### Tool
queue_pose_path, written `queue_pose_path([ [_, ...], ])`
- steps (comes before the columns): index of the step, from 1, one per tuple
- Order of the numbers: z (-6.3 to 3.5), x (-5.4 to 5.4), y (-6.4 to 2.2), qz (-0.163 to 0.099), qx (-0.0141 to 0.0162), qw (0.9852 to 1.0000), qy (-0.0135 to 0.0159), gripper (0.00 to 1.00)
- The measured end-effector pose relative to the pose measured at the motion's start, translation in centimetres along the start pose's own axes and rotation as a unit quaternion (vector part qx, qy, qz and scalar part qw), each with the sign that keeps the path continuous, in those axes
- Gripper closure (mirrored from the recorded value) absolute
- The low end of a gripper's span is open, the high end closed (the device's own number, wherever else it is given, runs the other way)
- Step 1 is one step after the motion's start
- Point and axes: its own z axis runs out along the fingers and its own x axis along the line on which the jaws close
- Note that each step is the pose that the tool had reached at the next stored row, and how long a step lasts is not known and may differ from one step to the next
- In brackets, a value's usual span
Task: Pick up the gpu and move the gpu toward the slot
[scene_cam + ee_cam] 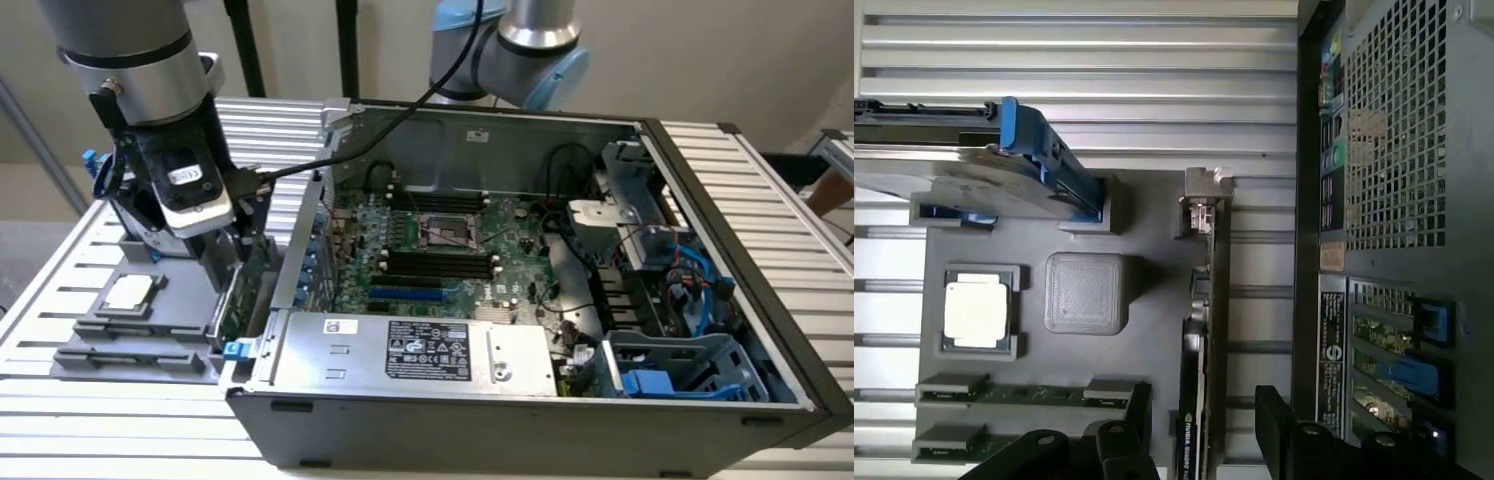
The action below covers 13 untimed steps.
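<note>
Inspector: Tool [1199, 445] status?
Onlooker: Open, poised over the graphics card [1206, 300], which stands on edge in the grey tray [1154, 340] beside the computer case [1394, 120].
Inspector: Recommendation?
Onlooker: Centre on the board, lower squarely, clamp clear of the bracket [1206, 195].

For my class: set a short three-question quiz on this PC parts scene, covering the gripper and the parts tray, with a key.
1. True or false: the gripper is shut on the gpu.
2. Which part also rests in the grey tray? A) processor chip B) screwdriver C) cooling fan
3. Fill in: the hard drive in the tray has ___ rails.

Key: 1 false, the jaws stand open with the card between them; 2 A; 3 blue.
</note>
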Motion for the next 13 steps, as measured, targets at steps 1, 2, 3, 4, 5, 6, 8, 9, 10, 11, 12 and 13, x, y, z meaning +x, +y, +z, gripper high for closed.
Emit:
queue_pose_path([
  [1, 0.19, 0.1, 0.01, 0.000, 0.0000, 1.0000, -0.0003, 0.46],
  [2, 0.37, 0.2, 0.03, 0.000, 0.0000, 1.0000, -0.0006, 0.46],
  [3, 0.55, 0.2, 0.04, 0.000, 0.0001, 1.0000, -0.0008, 0.46],
  [4, 0.73, 0.3, 0.05, 0.000, 0.0001, 1.0000, -0.0011, 0.46],
  [5, 0.91, 0.3, 0.06, 0.000, 0.0001, 1.0000, -0.0015, 0.46],
  [6, 1.10, 0.4, 0.07, 0.000, 0.0001, 1.0000, -0.0019, 0.46],
  [8, 1.47, 0.4, 0.07, 0.000, 0.0001, 1.0000, -0.0027, 0.46],
  [9, 1.65, 0.4, 0.07, 0.000, 0.0001, 1.0000, -0.0031, 0.46],
  [10, 1.83, 0.4, 0.07, 0.000, 0.0001, 1.0000, -0.0035, 0.46],
  [11, 2.01, 0.4, 0.08, 0.000, 0.0002, 1.0000, -0.0039, 0.46],
  [12, 2.19, 0.4, 0.08, 0.000, 0.0001, 1.0000, -0.0044, 0.46],
  [13, 2.37, 0.5, 0.08, 0.000, 0.0001, 1.0000, -0.0048, 0.46],
])
